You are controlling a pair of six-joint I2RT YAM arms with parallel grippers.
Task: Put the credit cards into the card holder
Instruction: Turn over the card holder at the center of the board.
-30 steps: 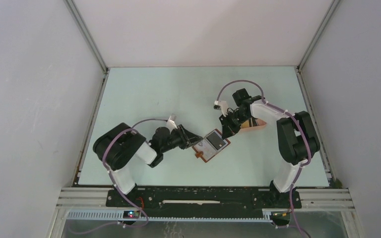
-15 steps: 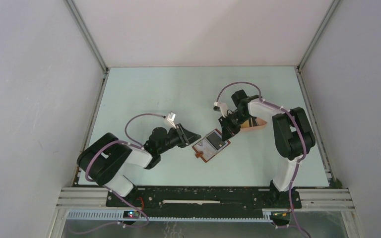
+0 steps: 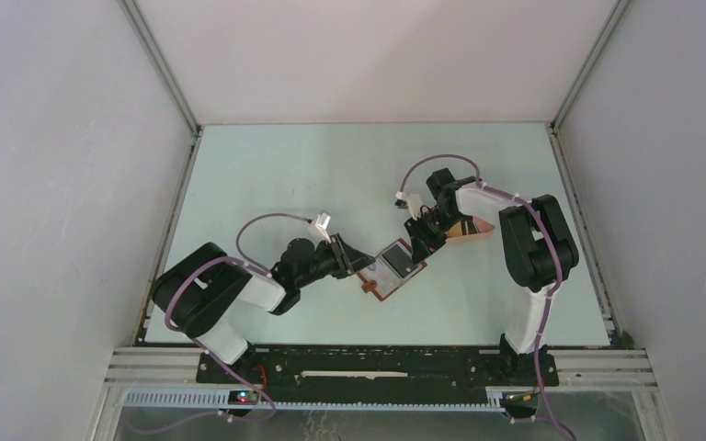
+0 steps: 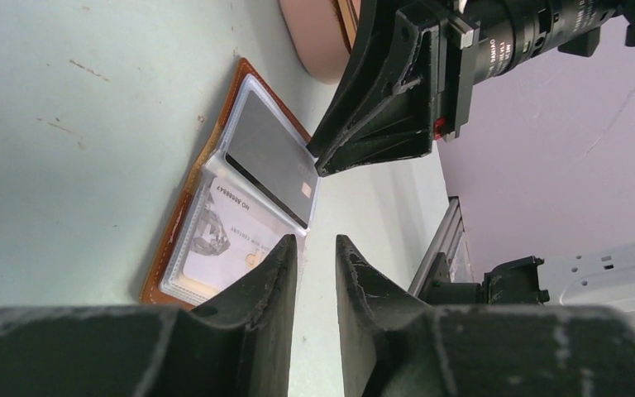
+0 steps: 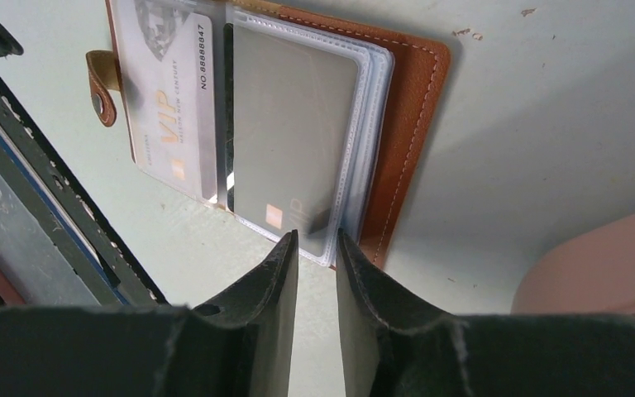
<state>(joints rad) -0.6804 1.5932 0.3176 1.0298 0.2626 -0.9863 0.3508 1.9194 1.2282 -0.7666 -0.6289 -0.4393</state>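
Card holder is lying open and flat on the desk, a bit right of the middle and closer to the near edge than the far one. Two of the credit cards sit in its clear sleeves: a dark card on the farther half, and a pale VIP card on the half with the snap tab.

Right jaws are parked tip-down right at the edge of the dark card's sleeve, open just a crack, nothing pinched as far as I can see. Left jaws are at the holder's left edge, also a narrow gap, empty; can't tell if they touch it.

Pink tray is just behind the right arm, toward the right edge, with something tan in it.
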